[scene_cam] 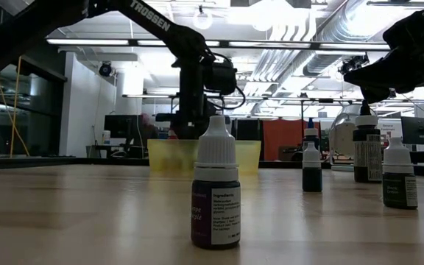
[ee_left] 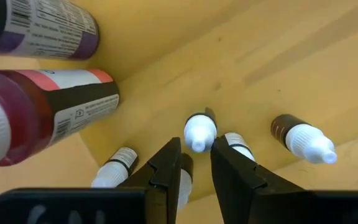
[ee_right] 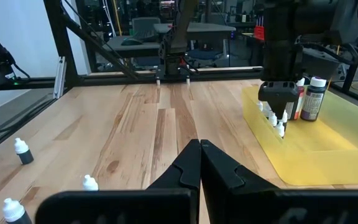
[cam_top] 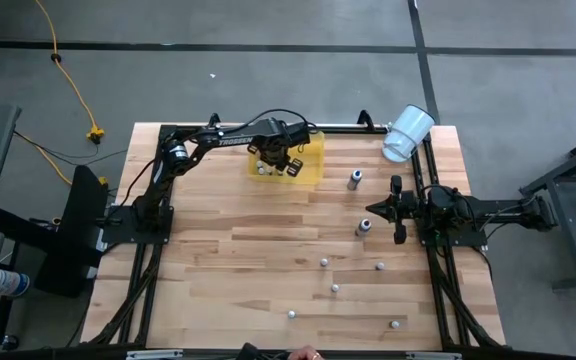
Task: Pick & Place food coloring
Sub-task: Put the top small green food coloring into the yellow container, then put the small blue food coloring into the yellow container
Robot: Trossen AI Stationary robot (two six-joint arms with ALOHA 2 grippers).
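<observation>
Bottles of food coloring (cam_top: 365, 226) stand scattered over the desk (cam_top: 218, 260), most toward its front right corner and right edge, and several more sit in the yellow tray (cam_top: 310, 166) at the back edge. Each looks light, stiff plastic: a small body under a narrow ribbed white cap, easy to tip and likely slick on the label. The cap or neck seems the sensible place to pinch an upright one, squarely from above.

Inside the tray, a bottle with a white cap (ee_left: 199, 132) sits right between the fingertips (ee_left: 166, 165) of the left hand (cam_top: 280, 160), whose fingers are parted only slightly; whether they press on the cap I cannot tell. Larger red and purple bottles (ee_left: 48, 112) stand beside it.

The right hand (cam_top: 396, 208) waits closed and empty near the right edge, beside a white cup (cam_top: 408, 132) lying in the back right corner.
</observation>
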